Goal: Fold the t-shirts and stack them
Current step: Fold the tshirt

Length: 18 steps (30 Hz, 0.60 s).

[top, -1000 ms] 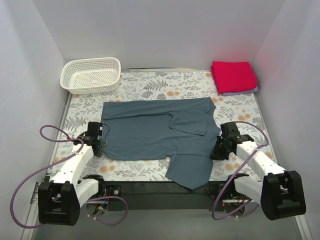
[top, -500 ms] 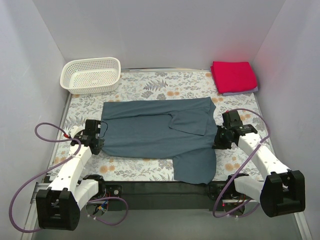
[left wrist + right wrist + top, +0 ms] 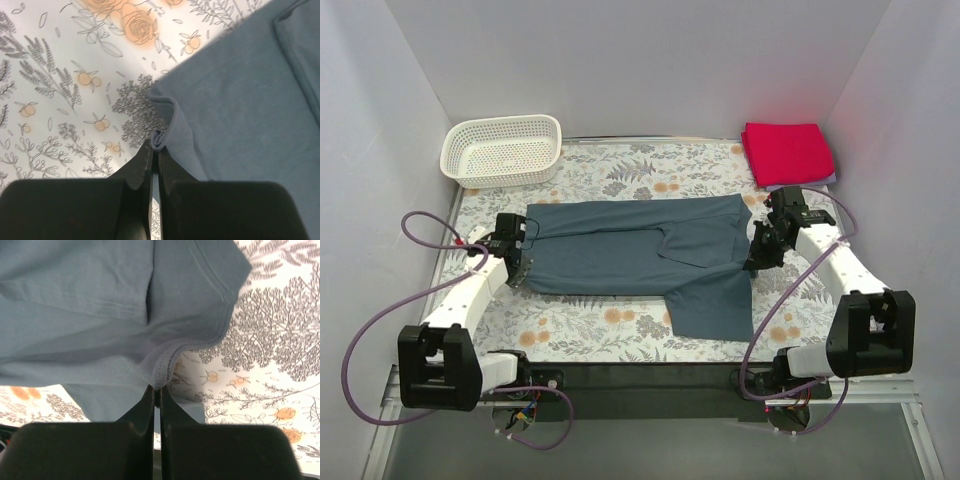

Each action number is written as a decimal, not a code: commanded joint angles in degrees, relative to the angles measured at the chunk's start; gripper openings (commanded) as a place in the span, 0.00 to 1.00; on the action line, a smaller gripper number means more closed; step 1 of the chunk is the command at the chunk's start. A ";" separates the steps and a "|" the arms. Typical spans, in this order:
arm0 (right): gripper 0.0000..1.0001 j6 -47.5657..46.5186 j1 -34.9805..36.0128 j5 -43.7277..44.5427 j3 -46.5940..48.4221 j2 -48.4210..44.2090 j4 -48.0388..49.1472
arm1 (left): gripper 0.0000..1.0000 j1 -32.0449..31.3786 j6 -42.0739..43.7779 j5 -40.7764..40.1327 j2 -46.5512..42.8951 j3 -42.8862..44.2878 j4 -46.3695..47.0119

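From above, we've got the blue-grey t-shirt with its near edge held up off the worktop between the left end effector and the right end effector, one at each side edge, with the folded red t-shirt well beyond the right one. Left wrist: jaws pinched shut on a bunched bit of the shirt's edge right at the tips, cloth spreading off to their right. Right wrist: jaws clamped on the stitched hem at the tips, the shirt's body lying just beyond. We'd call this the lengthwise fold starting, and next both ends need to keep carrying their edge across evenly.
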 commanded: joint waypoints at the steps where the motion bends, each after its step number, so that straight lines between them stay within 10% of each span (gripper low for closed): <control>1: 0.01 -2.67 -1.77 -2.09 4.93 3.20 -0.48 | 0.00 -0.01 3.13 -0.79 2.22 3.53 2.87; 18: 0.01 -5.04 -5.11 -5.52 14.96 16.39 -0.31 | 0.00 0.17 7.53 -4.48 17.95 9.16 7.88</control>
